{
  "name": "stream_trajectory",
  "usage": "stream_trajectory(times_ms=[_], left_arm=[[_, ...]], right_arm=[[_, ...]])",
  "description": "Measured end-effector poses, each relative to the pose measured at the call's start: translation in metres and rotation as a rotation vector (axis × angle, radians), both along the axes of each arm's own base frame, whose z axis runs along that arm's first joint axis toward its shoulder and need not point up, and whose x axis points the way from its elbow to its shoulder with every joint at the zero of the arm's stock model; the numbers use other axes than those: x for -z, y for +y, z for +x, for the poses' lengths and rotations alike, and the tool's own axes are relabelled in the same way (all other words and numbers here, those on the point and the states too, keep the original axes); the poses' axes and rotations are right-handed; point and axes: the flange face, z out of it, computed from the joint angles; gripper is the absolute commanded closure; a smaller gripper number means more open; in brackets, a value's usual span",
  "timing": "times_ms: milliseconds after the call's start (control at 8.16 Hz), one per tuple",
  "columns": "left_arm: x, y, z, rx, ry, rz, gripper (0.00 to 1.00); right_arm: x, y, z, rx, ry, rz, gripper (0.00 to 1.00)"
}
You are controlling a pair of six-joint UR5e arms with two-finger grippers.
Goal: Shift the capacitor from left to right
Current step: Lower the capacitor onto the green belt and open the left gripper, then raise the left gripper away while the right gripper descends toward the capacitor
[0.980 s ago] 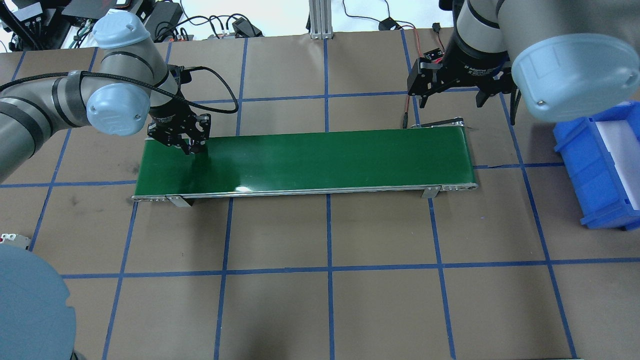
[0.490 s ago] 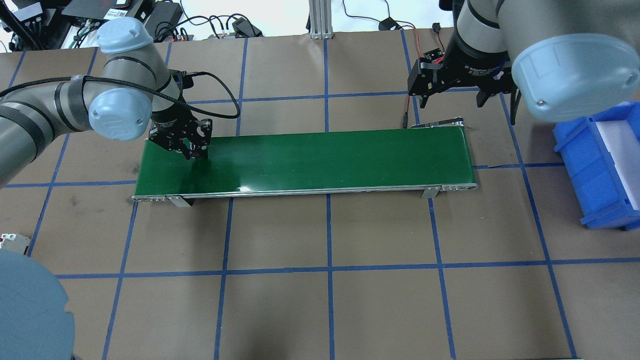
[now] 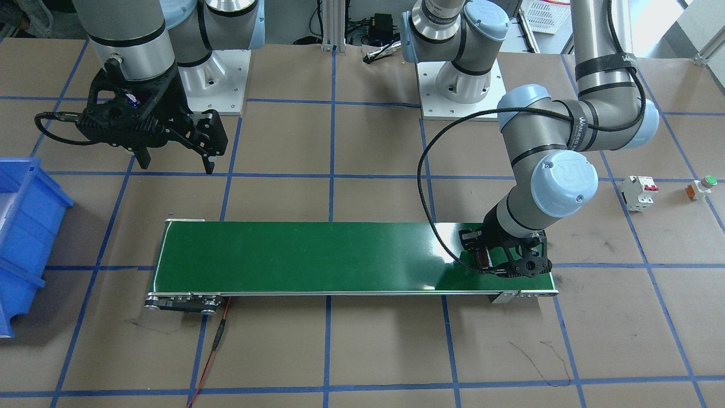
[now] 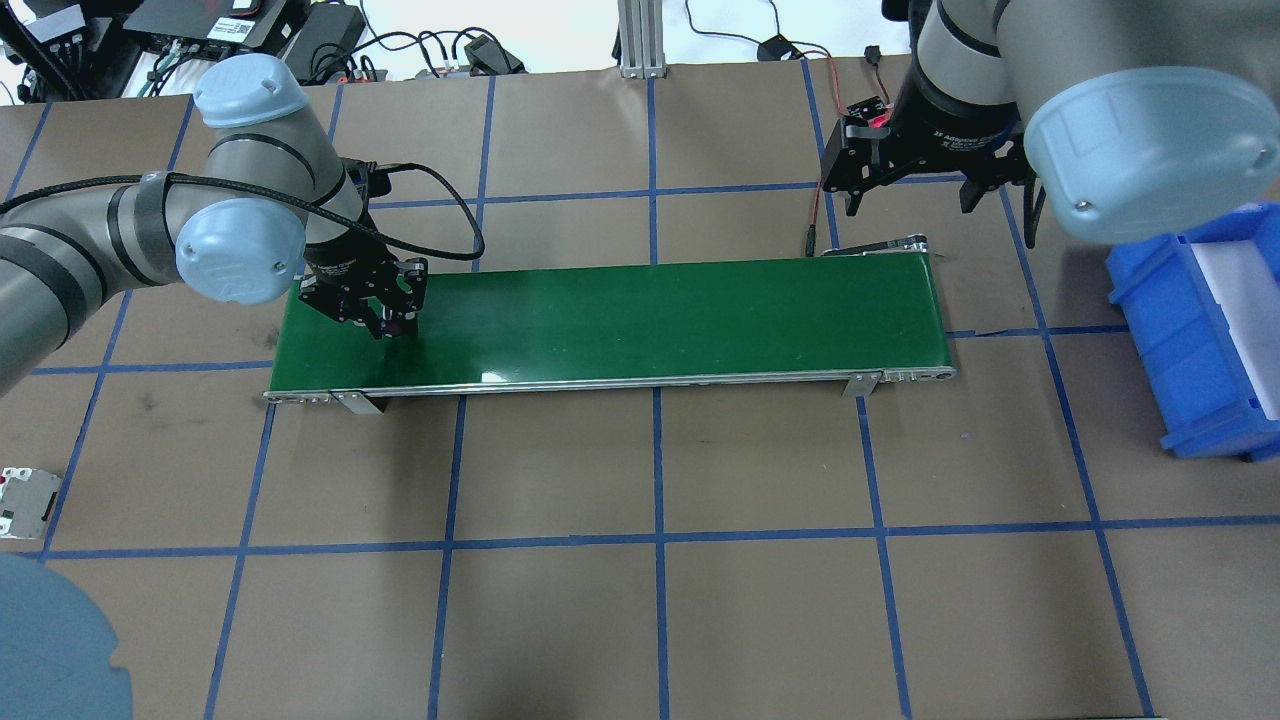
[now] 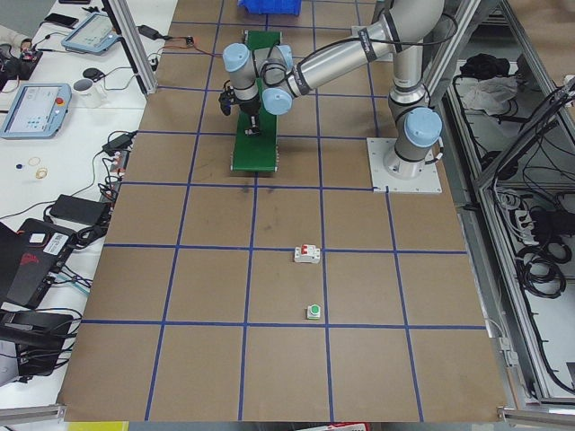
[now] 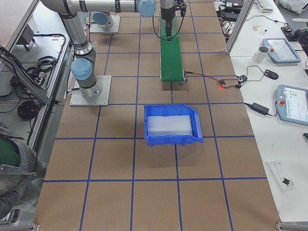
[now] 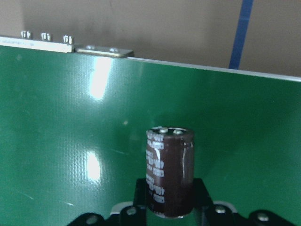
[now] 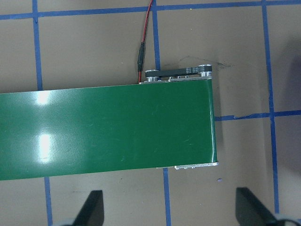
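while the left end effector (image 4: 390,322) is clamped on the capacitor (image 7: 168,172), the part hangs low over the left end of the green conveyor belt (image 4: 650,320). can't tell if its free end touches the belt yet. right end effector (image 4: 908,200) has its fingers wide apart, nothing between them, hovering off the belt's far right corner.

risks, my read:
- cap is a short cylinder w/ a small grip patch, so if the fingers open while it's tilted it prob tips and rolls
- belt is narrow. a roll across it goes over the long edge onto the bench
- drop spot is close to the left end roller, so a nudge backward could go off that end too
- glossy belt, little friction to stop a roll

room: belt toward the right shows only bare green, so there's a straight run to the right end. blue bin (image 4: 1180,330) sits past that end, apart from the belt. breaker (image 3: 639,192) and push button (image 3: 701,187) are on the bench well off to the left side, not in the way.
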Motion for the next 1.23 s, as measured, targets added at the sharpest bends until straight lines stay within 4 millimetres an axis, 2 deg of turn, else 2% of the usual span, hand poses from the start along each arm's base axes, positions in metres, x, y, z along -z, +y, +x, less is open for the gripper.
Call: stream_trajectory(times_ms=[123,368,735,858,1225], left_arm=[[0.001,0.002,-0.001,0.001,0.0,0.004,0.37],[0.004,0.002,-0.001,0.001,0.001,0.006,0.0],[-0.003,0.0,0.001,0.001,0.002,-0.011,0.0],[-0.019,0.0,0.003,-0.006,0.003,-0.038,0.0],[-0.142,-0.014,0.003,-0.022,0.07,-0.234,0.0]], right_arm=[[0.0,0.0,0.0,0.0,0.001,0.0,0.0],[0.0,0.0,0.0,0.0,0.002,0.0,0.0],[0.0,0.0,-0.001,0.0,0.003,0.0,0.0],[0.0,0.0,-0.001,0.0,0.002,0.0,0.0],[0.0,-0.001,-0.001,-0.011,0.001,-0.001,0.0]])
